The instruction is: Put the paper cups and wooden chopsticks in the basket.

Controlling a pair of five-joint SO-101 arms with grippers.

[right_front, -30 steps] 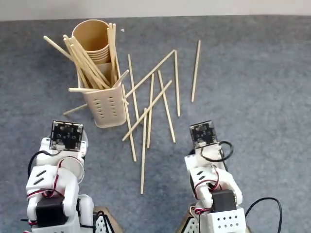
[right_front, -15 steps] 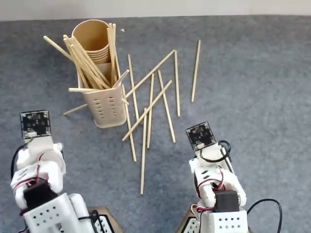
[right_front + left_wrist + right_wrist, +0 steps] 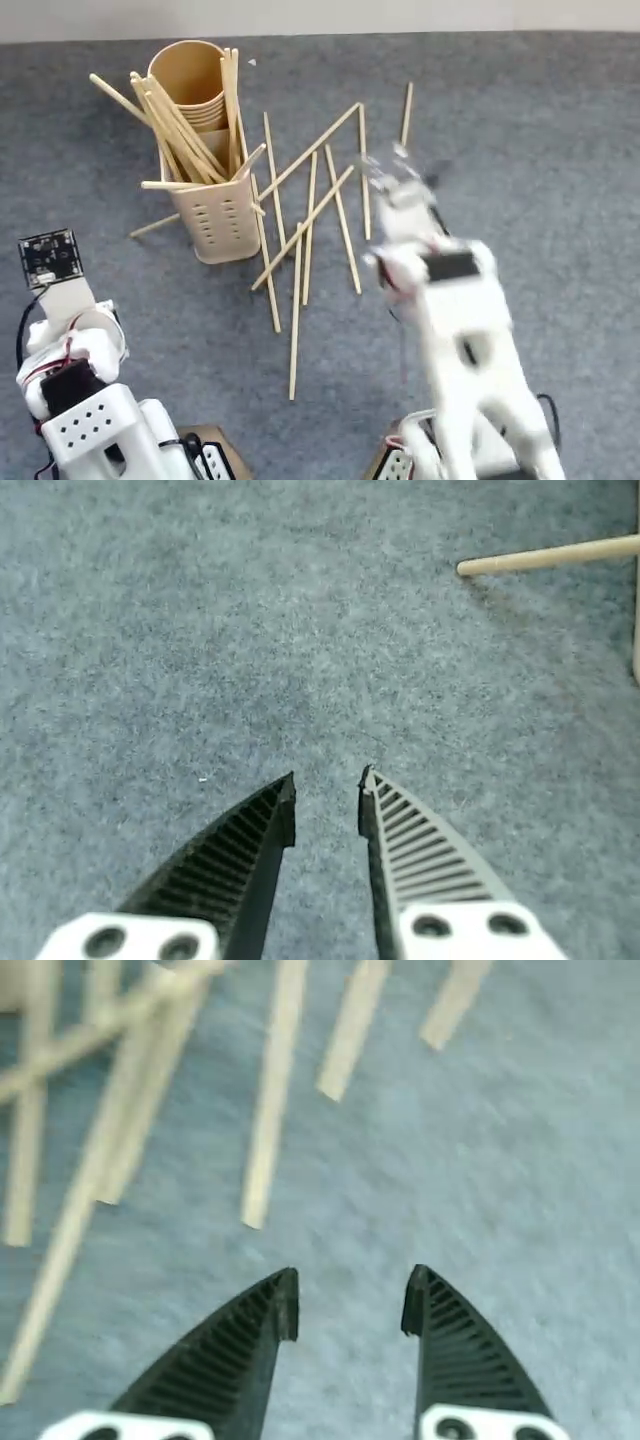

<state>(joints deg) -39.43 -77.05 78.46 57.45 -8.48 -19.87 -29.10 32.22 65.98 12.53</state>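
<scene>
A beige perforated basket (image 3: 215,215) stands on the grey carpet with stacked paper cups (image 3: 190,75) and several wooden chopsticks (image 3: 175,125) inside it. More loose chopsticks (image 3: 305,215) lie fanned out to its right. My right arm (image 3: 440,280) stretches forward over these sticks. The right gripper (image 3: 350,1280) is open above bare carpet, just short of the ends of several chopsticks (image 3: 268,1110). My left arm (image 3: 60,330) sits at the lower left, away from the basket. The left gripper (image 3: 327,780) is slightly open with nothing in it, and one chopstick end (image 3: 545,558) lies beyond it.
One chopstick (image 3: 405,105) lies apart at the far right of the pile, and another (image 3: 155,226) pokes out left of the basket. Grey carpet (image 3: 560,150) stretches to the right.
My right arm has swung forward from its folded pose to above the loose chopsticks. The left arm has turned to the left, away from the basket.
</scene>
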